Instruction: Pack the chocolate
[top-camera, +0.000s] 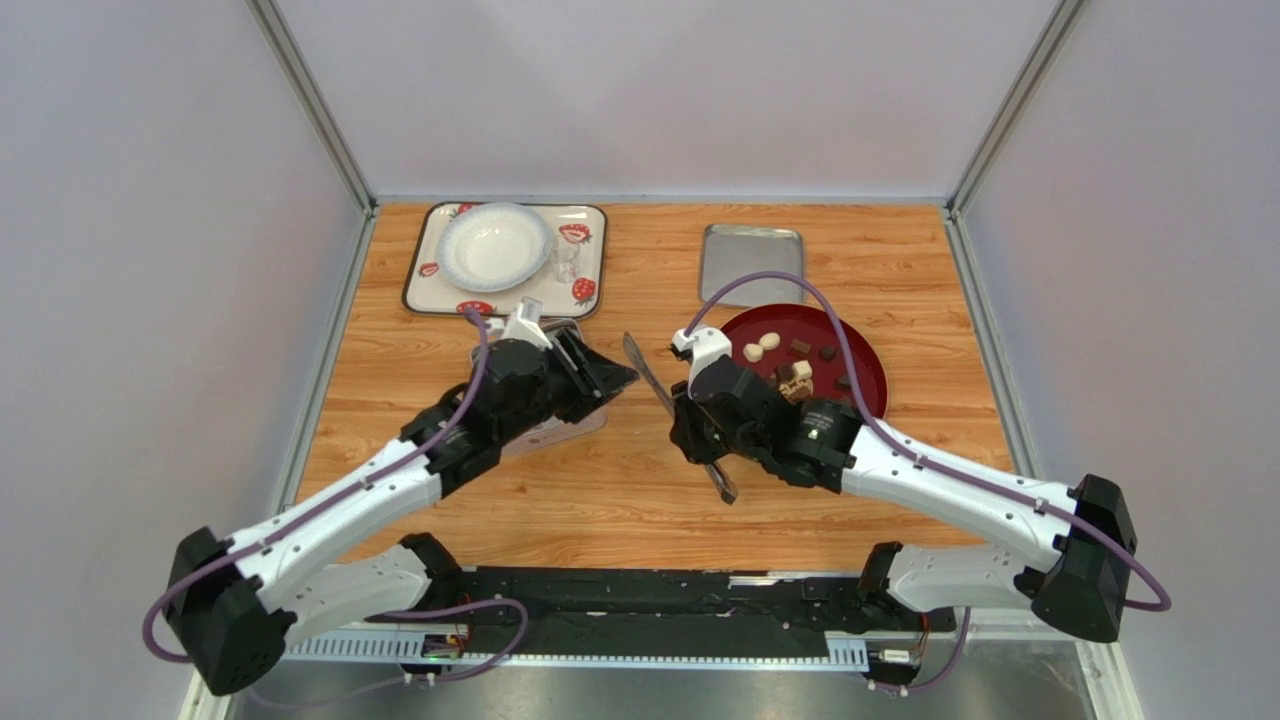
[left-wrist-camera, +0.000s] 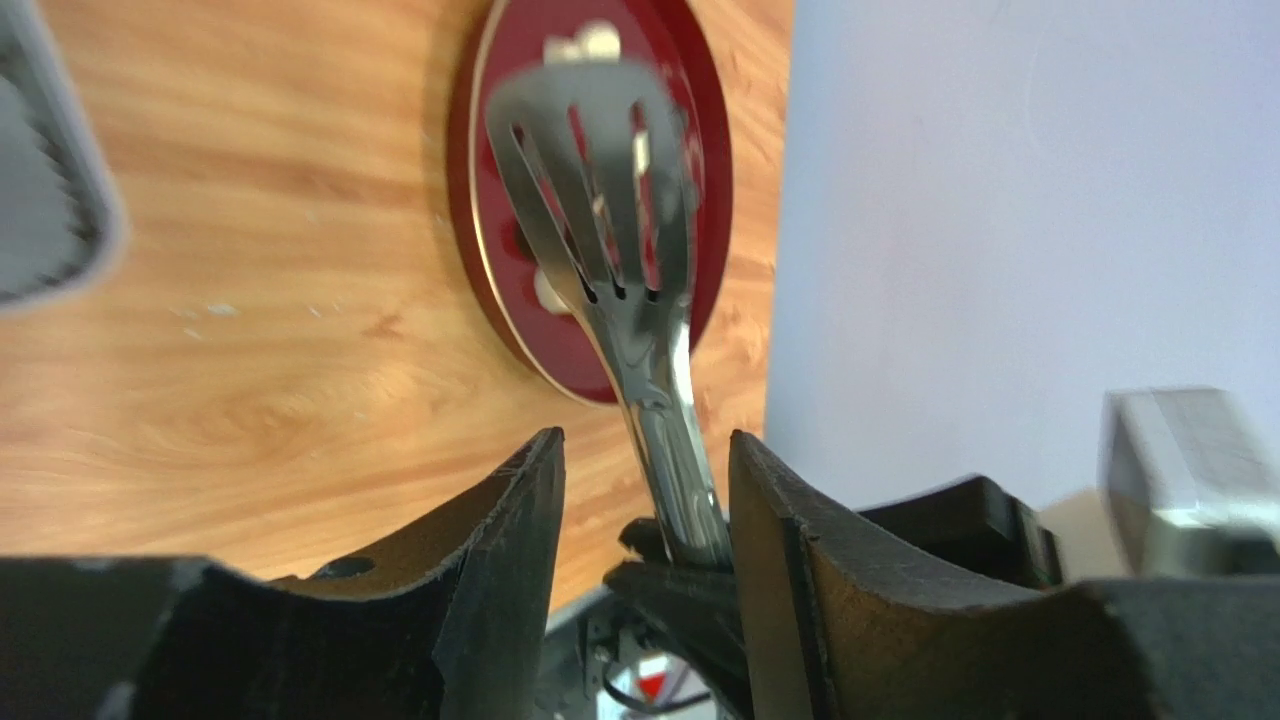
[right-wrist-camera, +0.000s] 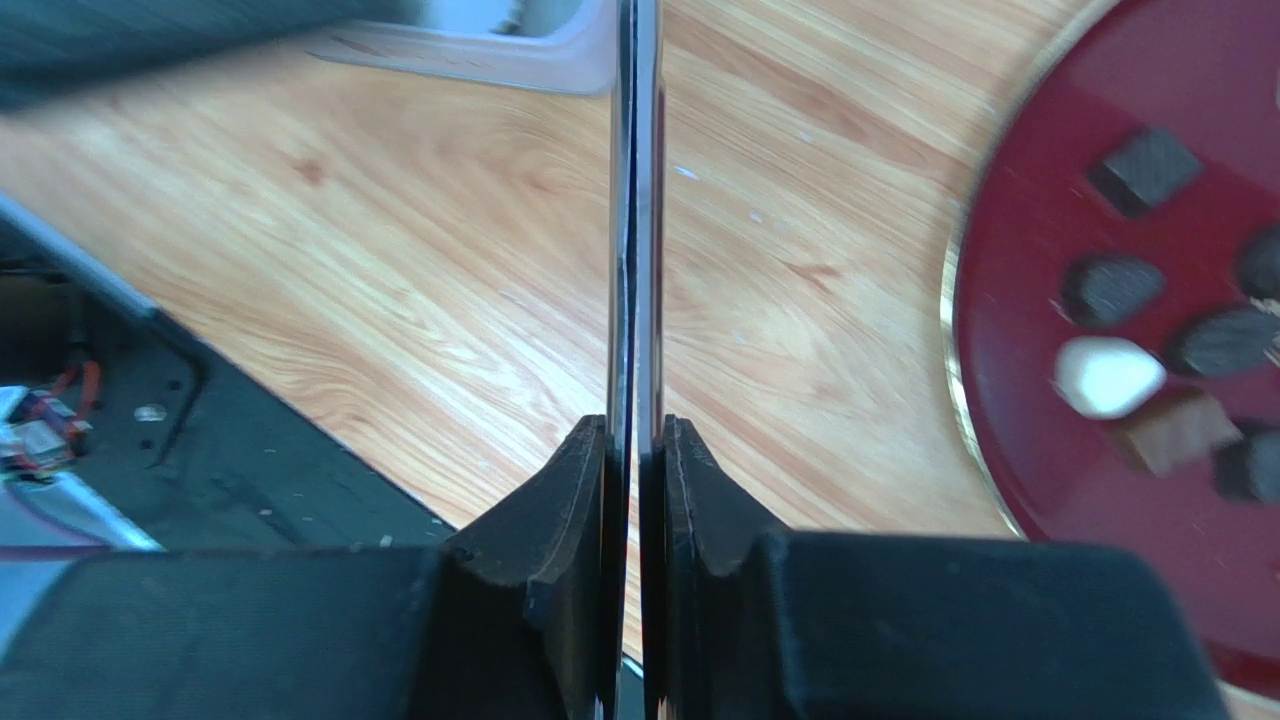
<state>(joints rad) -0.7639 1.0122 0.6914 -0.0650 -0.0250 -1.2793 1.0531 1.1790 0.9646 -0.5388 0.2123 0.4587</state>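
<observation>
Holding item: right gripper, fingers pressed together on the steel tongs, clamped across the shaft so both blades lie flat against each other.

Left gripper: jaws apart. The tongs' shaft shows in the gap, but whether either pad touches it cannot be told.

Chocolate: dark squares and lumps with a few cream-white pieces, every visible piece on the red plate.

Metal tray: beyond the plate, apart from it.

Step, as judged: a hand-over or regrip of the tongs before any piece is lifted. To do it well:
- The left jaws should stay open and move clear of the shaft, now in the right's hold.
- The right should keep a firm grip on the tongs.
- The slotted tip should stay off the plate rim.

Views compared:
- Top camera alone shows both arms meeting mid-table, with the tongs slanting between them.
- Left wrist alone shows the slotted blade face-on over the plate.
- Right wrist alone shows the tongs edge-on and the individual pieces large but blurred.
</observation>
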